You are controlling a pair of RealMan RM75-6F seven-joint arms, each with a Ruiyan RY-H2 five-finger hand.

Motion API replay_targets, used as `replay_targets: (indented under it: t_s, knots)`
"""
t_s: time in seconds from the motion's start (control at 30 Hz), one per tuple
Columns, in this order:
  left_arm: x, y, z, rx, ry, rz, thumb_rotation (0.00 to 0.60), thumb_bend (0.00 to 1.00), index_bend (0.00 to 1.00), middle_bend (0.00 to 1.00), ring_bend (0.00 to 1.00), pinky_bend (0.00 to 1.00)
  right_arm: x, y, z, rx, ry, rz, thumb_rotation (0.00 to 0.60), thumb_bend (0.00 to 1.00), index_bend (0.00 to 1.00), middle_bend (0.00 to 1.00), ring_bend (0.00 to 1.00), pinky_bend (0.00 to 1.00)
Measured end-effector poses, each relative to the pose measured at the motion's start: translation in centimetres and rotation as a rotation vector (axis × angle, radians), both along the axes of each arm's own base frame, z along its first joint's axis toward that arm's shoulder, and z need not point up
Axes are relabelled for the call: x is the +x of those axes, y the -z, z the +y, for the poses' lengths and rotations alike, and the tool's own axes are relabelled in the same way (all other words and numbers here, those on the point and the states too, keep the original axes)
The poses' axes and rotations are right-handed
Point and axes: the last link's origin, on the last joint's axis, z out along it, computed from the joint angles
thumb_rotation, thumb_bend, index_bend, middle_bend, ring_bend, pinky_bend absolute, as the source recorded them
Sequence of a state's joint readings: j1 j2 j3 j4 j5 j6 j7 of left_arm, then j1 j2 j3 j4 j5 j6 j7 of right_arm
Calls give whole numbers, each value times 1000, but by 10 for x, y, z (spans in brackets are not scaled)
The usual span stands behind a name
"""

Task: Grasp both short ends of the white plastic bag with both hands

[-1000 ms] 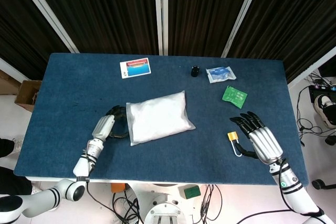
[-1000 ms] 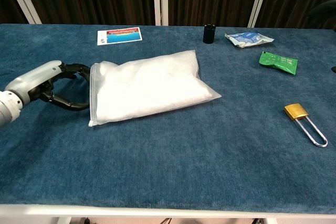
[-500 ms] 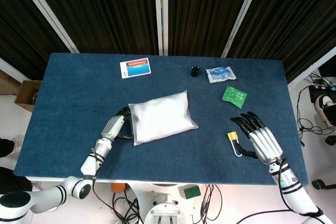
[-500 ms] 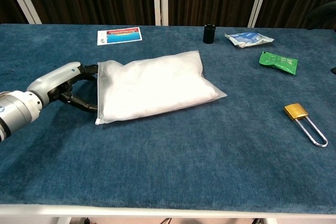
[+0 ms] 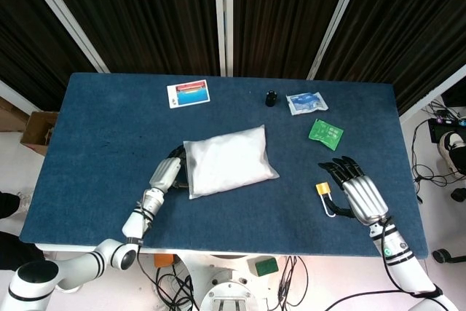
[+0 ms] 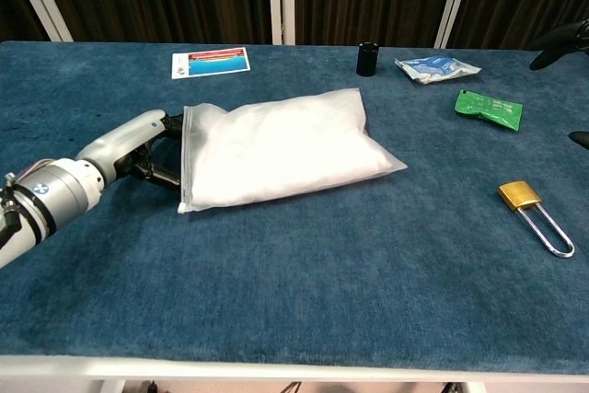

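The white plastic bag (image 5: 229, 160) lies flat in the middle of the blue table (image 5: 102, 129), its long side slanting up to the right; the chest view shows it too (image 6: 285, 146). My left hand (image 5: 169, 174) (image 6: 138, 140) is at its left short end. The dark fingers (image 6: 158, 161) are spread and curved against that edge, with their tips hidden at the bag's rim. My right hand (image 5: 360, 196) hovers near the table's front right, fingers apart and holding nothing, well away from the bag's right short end.
A brass padlock (image 5: 325, 196) (image 6: 529, 207) lies just left of my right hand. At the back are a green packet (image 5: 325, 133), a blue-white packet (image 5: 306, 102), a small black cylinder (image 5: 271, 97) and a picture card (image 5: 188, 93).
My left arm has reached further right along the table, and the bag has slid to the right with the hand against its left end. The right hand has stayed put.
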State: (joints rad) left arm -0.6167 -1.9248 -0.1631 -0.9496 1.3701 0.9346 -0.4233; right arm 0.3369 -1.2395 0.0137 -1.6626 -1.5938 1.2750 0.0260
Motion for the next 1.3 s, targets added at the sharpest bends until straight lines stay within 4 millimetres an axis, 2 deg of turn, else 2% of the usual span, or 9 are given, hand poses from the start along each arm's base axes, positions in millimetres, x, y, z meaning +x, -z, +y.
replay_targets:
  t_s: [0.07, 0.2, 0.37, 0.43, 0.67, 0.87, 1.07, 1.3]
  knots:
    - [2, 4, 0, 2, 7, 9, 600, 411, 587, 144, 0, 85, -1, 8, -4, 30, 24, 22, 600, 363, 154, 216, 87, 120]
    - [6, 8, 0, 4, 17, 15, 600, 418, 595, 148, 0, 86, 2, 29, -16, 106, 63, 68, 600, 526, 101, 198, 68, 120]
    - [10, 11, 1, 6, 26, 18, 600, 427, 605, 156, 0, 86, 17, 63, -40, 180, 82, 109, 600, 719, 30, 175, 50, 117]
    - [10, 11, 1, 7, 24, 18, 600, 430, 604, 156, 0, 86, 23, 74, -48, 197, 91, 112, 600, 761, 16, 170, 46, 111]
    - [10, 8, 3, 24, 13, 0, 600, 430, 602, 156, 0, 85, 49, 117, -71, 248, 85, 86, 600, 778, 12, 170, 40, 86]
    - [9, 5, 2, 35, 15, -7, 600, 429, 600, 156, 0, 85, 71, 140, -71, 281, 42, 60, 600, 778, 7, 169, 35, 73]
    - [9, 6, 2, 40, 21, 0, 600, 432, 611, 156, 0, 85, 81, 149, -67, 294, 21, 30, 600, 778, 2, 169, 35, 73]
    - [13, 7, 3, 54, 28, -6, 600, 496, 718, 204, 0, 86, 80, 151, -65, 296, 23, 11, 600, 778, 1, 168, 35, 73]
